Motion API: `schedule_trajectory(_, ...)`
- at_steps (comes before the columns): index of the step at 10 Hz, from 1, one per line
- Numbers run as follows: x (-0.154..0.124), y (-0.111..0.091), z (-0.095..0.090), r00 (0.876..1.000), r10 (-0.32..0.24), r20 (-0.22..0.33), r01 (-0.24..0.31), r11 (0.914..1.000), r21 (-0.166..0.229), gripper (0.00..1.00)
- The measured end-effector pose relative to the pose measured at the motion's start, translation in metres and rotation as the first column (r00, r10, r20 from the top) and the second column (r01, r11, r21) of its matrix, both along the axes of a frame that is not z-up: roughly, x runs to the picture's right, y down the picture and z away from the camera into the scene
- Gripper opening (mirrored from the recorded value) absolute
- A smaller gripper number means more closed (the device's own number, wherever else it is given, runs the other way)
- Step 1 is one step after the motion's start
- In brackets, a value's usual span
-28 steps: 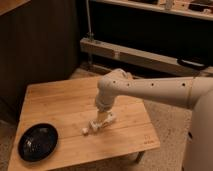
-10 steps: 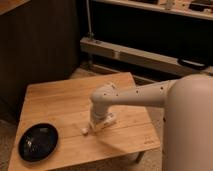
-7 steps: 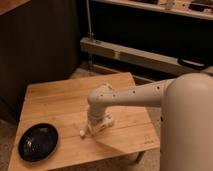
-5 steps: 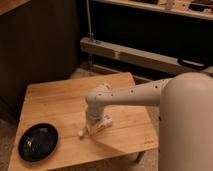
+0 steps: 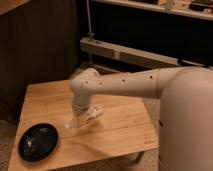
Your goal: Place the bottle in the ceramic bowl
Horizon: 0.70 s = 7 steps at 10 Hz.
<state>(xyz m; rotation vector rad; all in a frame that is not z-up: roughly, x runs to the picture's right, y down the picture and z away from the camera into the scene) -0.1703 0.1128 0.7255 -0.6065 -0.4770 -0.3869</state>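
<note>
Bottle: held above the wooden table, apart from the ceramic bowl; lifted.
Gripper: above the tabletop, fingers pinched on the bottle.
Ceramic bowl: black, empty, near the table's front corner.
Status: grasp appears made; lifted and being carried; release into the bowl is left.

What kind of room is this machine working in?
Probably an office lounge or a test area, though that is a guess. It has a wooden table holding a black ceramic bowl, dark wood panelling behind, and a metal shelf rail. The arm's gripper is above the table, closed on a small bottle.
</note>
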Motion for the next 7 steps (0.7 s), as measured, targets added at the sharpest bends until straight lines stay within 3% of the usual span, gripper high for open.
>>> schedule_trajectory(2, -0.047, -0.027, -0.021, 0.994, 0.01, 0.104, -0.01, 0.9999, 0.007, 0.0)
schedule_trajectory(3, -0.071, -0.034, -0.031, 0.983, 0.027, 0.182, -0.027, 0.9996, -0.005, 0.0)
schedule_trajectory(4, -0.09, -0.038, -0.04, 0.962, 0.06, 0.267, -0.053, 0.998, -0.034, 0.0)
schedule_trajectory(5, -0.1, -0.041, -0.045, 0.948, 0.079, 0.309, -0.067, 0.9966, -0.048, 0.0)
schedule_trajectory(7, -0.104, -0.042, -0.047, 0.941, 0.089, 0.328, -0.075, 0.9956, -0.055, 0.0)
